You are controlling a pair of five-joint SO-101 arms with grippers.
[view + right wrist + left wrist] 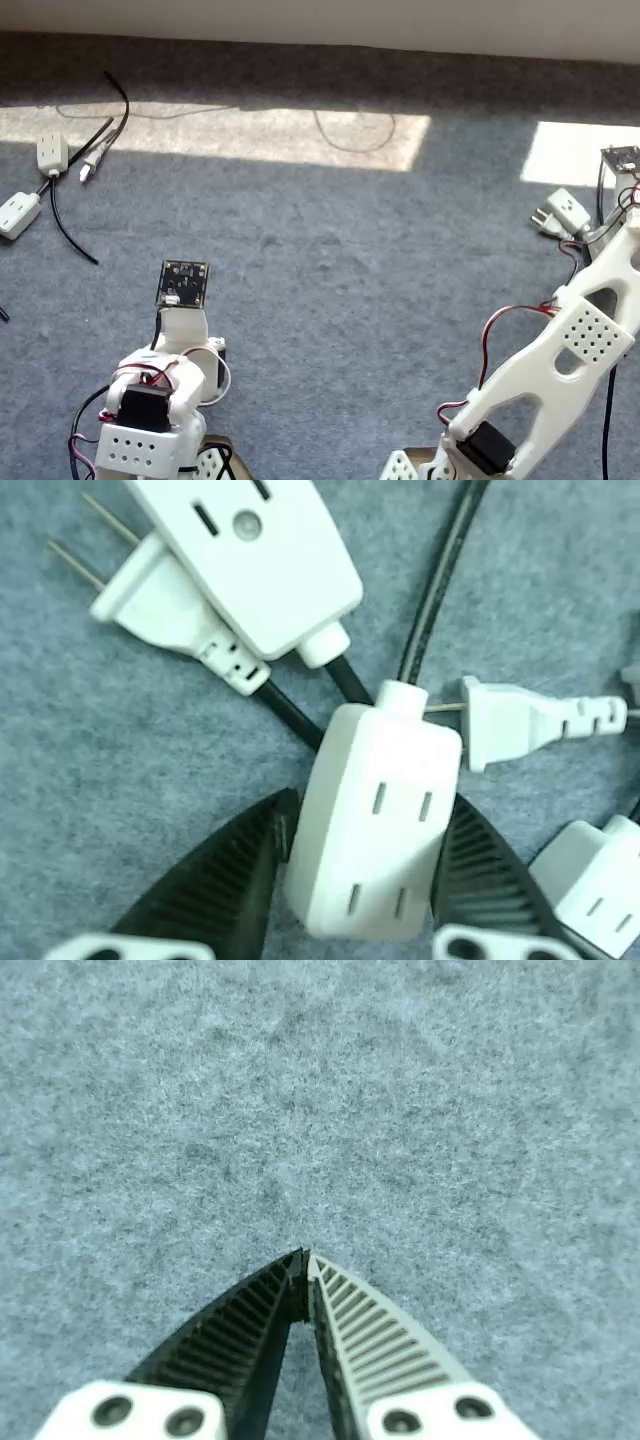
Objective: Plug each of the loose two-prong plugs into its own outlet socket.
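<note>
My right gripper [372, 802] has a black finger pressed against each long side of a white two-slot outlet socket [375, 830] lying on the grey carpet. A loose white two-prong plug [525, 720] lies beside that socket, its prongs pointing at the socket's cord end. Another white two-prong plug [165, 605] lies beside a larger white outlet [250, 550]. In the high view this cluster [566, 210] sits at the far right, at the end of the right arm. My left gripper [305, 1265] is shut on nothing over bare carpet.
At the far left lie two more white outlet sockets [51, 151] [18, 213], a small white plug [90, 166] and black cords [75, 235]. A further socket [600, 880] sits by the right gripper. Open carpet [350, 260] separates the two arms.
</note>
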